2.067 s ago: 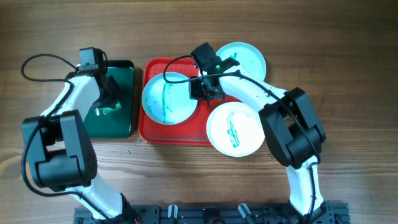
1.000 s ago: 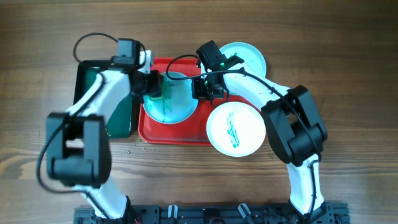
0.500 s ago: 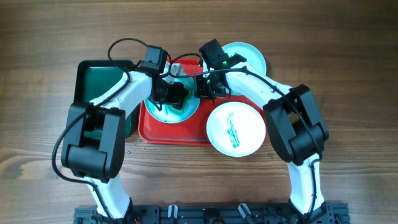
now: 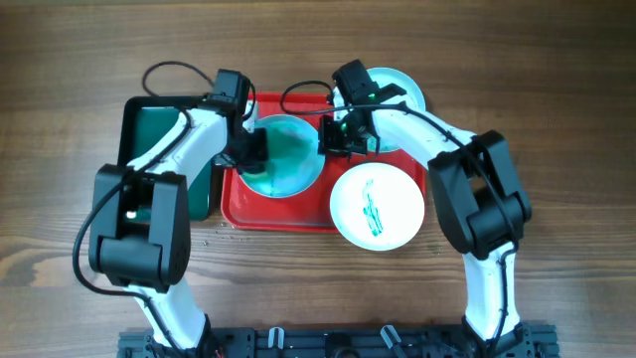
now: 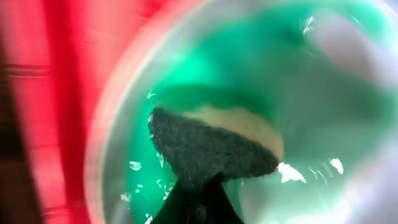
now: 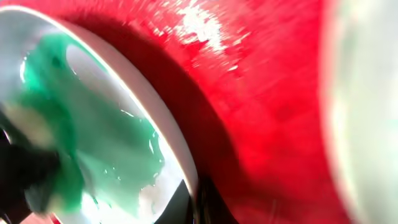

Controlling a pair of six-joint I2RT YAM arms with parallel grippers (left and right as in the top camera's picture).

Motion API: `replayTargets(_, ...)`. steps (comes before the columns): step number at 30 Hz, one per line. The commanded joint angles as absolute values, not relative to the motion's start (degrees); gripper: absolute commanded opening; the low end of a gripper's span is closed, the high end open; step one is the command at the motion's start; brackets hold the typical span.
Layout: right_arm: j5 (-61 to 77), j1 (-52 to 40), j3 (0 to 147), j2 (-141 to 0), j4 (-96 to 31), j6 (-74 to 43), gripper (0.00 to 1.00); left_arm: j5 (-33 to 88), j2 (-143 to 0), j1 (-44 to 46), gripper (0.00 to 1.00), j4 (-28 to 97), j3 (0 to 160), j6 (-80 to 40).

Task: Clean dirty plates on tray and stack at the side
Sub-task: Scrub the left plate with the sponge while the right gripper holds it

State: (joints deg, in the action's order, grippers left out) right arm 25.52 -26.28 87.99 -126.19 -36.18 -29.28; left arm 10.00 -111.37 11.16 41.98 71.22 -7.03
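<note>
The red tray (image 4: 237,213) lies flat on the table. Inside it sits the first plate (image 4: 290,164), its face coated in a wet green smear. The second plate (image 4: 393,214), white with one green streak, overlaps the tray's near right corner. The third plate (image 4: 405,89), pale blue, lies by the far right corner, partly hidden.

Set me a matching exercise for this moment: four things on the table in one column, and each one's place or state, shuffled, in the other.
Things
1. middle round white plate
2. near round white plate
3. far round pale-blue plate
4. narrow dark green plastic tray

Places or states
A. left of the large red plastic tray
B. one green streak in its middle, overlapping the red tray's right edge
C. smeared green nearly all over, a grey sponge pressed on it
D. partly hidden behind the right arm

Pairs: 1-C, 2-B, 3-D, 4-A
</note>
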Motion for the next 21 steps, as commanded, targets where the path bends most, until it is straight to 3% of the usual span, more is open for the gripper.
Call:
replayTargets(1,23.2,-24.9,86.9,-127.5,-36.0,-30.3,0.04,31.7,-114.7,14.0,0.04,44.0,68.5,7.3)
replayTargets(4,23.2,-24.9,86.9,-127.5,-36.0,-30.4,0.04,31.2,-114.7,14.2,0.04,42.1,68.5,6.0)
replayTargets(8,23.2,-24.9,86.9,-127.5,-36.0,-30.4,0.04,20.3,-114.7,14.2,0.04,32.2,68.5,-5.3)
replayTargets(12,23.2,-24.9,86.9,-127.5,-36.1,-30.1,0.05,1.5,-114.7,14.5,0.04,20.0,68.5,-11.0)
replayTargets(16,23.2,-24.9,86.9,-127.5,-36.1,-30.0,0.04,-13.9,-114.7,14.5,0.04,16.7,68.5,-11.3)
replayTargets(18,23.2,-24.9,86.9,-127.5,-36.0,-30.0,0.04,-15.5,-114.7,14.5,0.04,17.5,68.5,-11.4)
replayTargets(21,24.2,-24.9,86.9,-127.5,-36.0,-29.8,0.04,-3.4,-114.7,14.5,0.04,24.8,68.5,-9.1)
